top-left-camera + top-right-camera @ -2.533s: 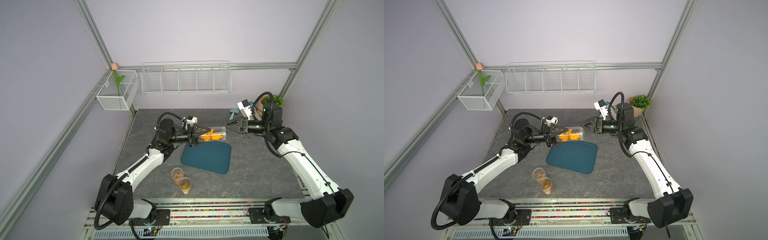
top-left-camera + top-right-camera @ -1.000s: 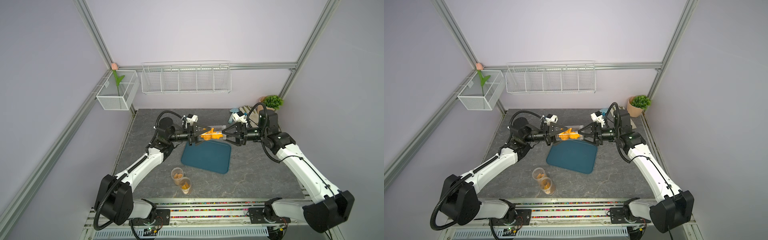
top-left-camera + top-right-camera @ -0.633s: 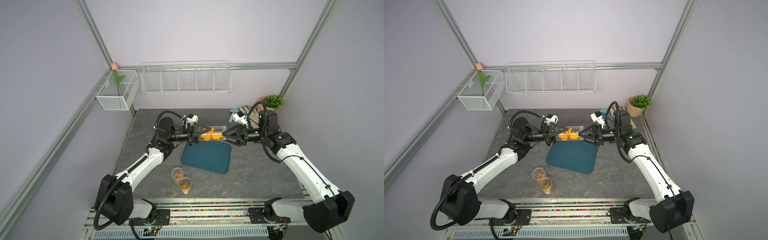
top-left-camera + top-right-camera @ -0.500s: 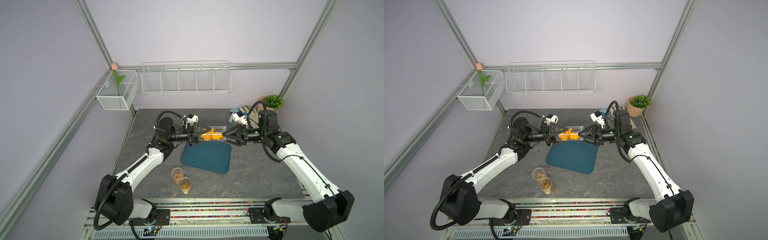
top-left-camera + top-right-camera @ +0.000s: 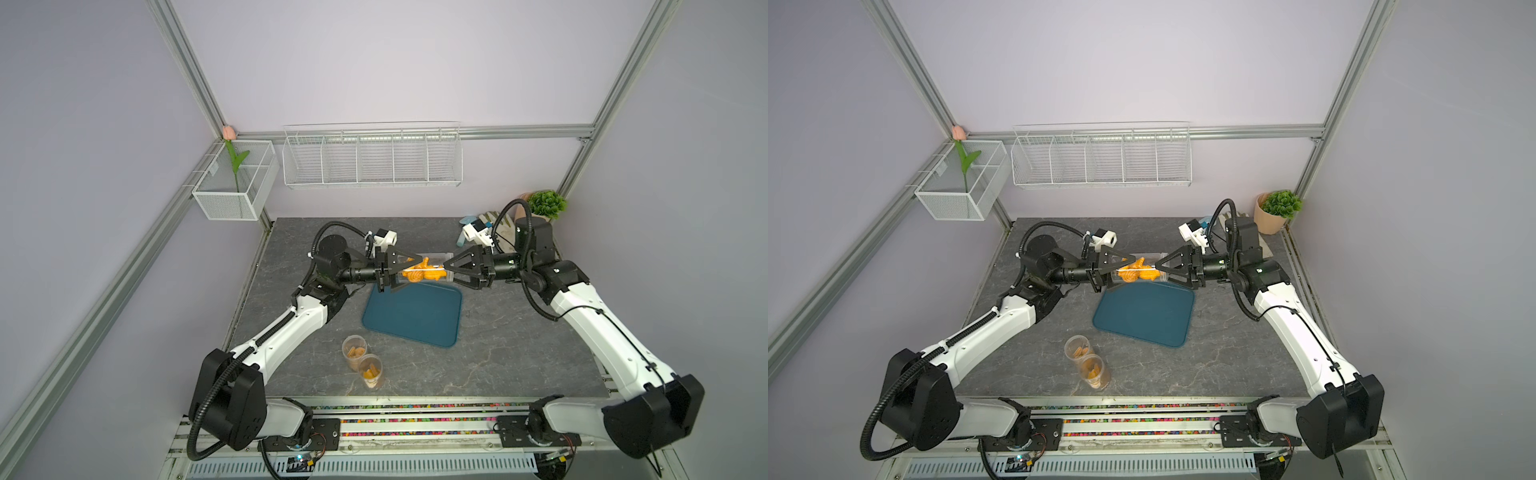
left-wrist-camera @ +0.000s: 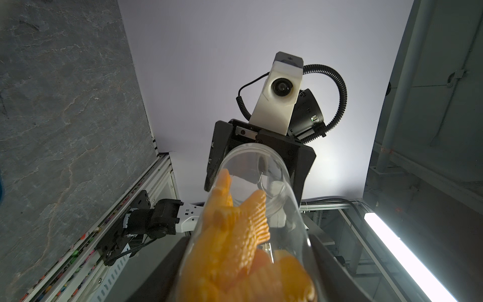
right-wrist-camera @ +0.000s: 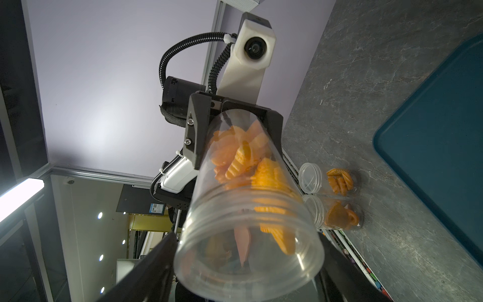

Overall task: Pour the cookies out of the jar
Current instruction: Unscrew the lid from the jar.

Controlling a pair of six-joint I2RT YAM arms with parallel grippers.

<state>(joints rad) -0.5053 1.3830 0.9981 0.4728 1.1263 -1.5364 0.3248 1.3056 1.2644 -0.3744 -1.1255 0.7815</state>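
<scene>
Where the grey table [image 5: 519, 353] comes nearest the arms' bases, two small clear cups [image 5: 370, 368] stand touching each other, each with a few orange biscuits inside. Just behind them a teal tray [image 5: 415, 316] lies flat and bare. Above the tray's far edge the clear jar [image 5: 438, 261] hangs level in the air between the two arms, and the cookies [image 5: 417, 272] are all inside it. They are bright orange and heaped along its lower side. The left gripper [image 5: 401, 272] is clamped on the jar's closed end. The right gripper [image 5: 449, 272] meets the threaded mouth, its jaws apart on either side of the rim; whether they press on it I cannot tell. Farther back a potted plant [image 5: 1277, 210] sits in the right corner, and a white wire basket [image 5: 372, 160] hangs on the back wall
</scene>
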